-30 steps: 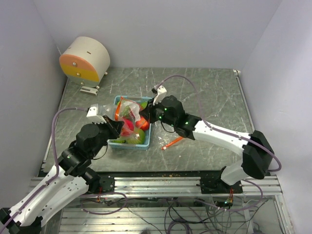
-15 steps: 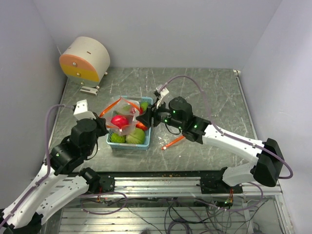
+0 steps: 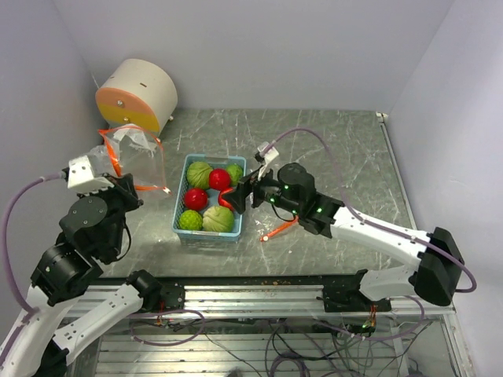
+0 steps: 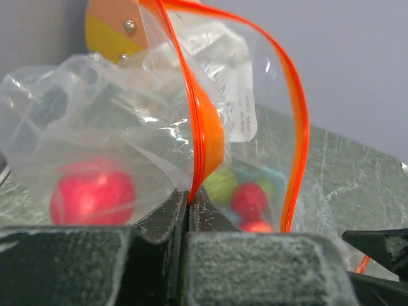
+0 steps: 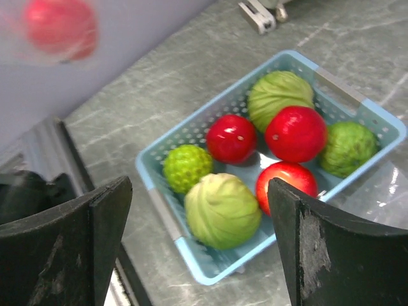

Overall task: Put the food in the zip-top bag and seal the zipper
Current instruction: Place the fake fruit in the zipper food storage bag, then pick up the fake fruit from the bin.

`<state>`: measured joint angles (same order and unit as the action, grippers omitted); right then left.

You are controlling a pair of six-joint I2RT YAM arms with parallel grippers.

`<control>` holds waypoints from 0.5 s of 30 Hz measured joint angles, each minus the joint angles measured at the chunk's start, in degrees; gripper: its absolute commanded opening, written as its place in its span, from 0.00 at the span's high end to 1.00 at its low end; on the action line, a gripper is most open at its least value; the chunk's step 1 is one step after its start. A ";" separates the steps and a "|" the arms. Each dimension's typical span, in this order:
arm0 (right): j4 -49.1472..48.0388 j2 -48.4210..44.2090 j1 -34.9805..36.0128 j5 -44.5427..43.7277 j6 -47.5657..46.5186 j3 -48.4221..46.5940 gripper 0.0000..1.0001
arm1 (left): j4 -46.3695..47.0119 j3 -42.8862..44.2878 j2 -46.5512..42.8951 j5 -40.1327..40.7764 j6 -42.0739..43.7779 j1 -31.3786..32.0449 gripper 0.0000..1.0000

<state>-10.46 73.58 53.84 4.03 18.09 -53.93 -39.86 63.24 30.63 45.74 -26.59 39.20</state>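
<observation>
My left gripper (image 3: 118,174) is shut on the orange zipper edge of the clear zip-top bag (image 3: 132,151), holding it up left of the tray. In the left wrist view the jaws (image 4: 189,199) pinch the zipper strip (image 4: 203,137), and a red ball (image 4: 93,191) shows through the plastic. The rest of the food lies in the light blue tray (image 3: 183,234): red balls (image 3: 219,179), cabbage-like heads (image 3: 218,218) and a bumpy green ball (image 3: 189,220). My right gripper (image 3: 240,192) hangs open over the tray's right side, with nothing between its fingers (image 5: 199,194), above a red ball.
A round cream-and-orange device (image 3: 137,94) stands at the back left, just behind the raised bag. An orange stick (image 3: 279,229) lies on the table right of the tray. The metal rail (image 3: 259,294) runs along the near edge.
The right gripper has let go of the bag, opened and drawn back slightly. The left arm has swung the bag up and left, off the tray, with a red ball in it.
</observation>
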 measured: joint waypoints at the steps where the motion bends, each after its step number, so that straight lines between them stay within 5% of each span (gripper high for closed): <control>1: -0.17 0.96 -0.04 -0.76 0.11 -0.04 0.10 | -0.13 0.28 -0.42 0.72 0.22 0.02 0.93; 15: 4.42 27.80 -0.15 -13.38 -2.10 -17.20 0.06 | 2.16 -19.43 2.36 -5.70 -6.19 0.02 0.93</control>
<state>-6.04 101.38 53.69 -9.34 15.99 -71.13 -37.69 43.81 32.99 40.03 -32.77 39.22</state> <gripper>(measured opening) 0.939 0.077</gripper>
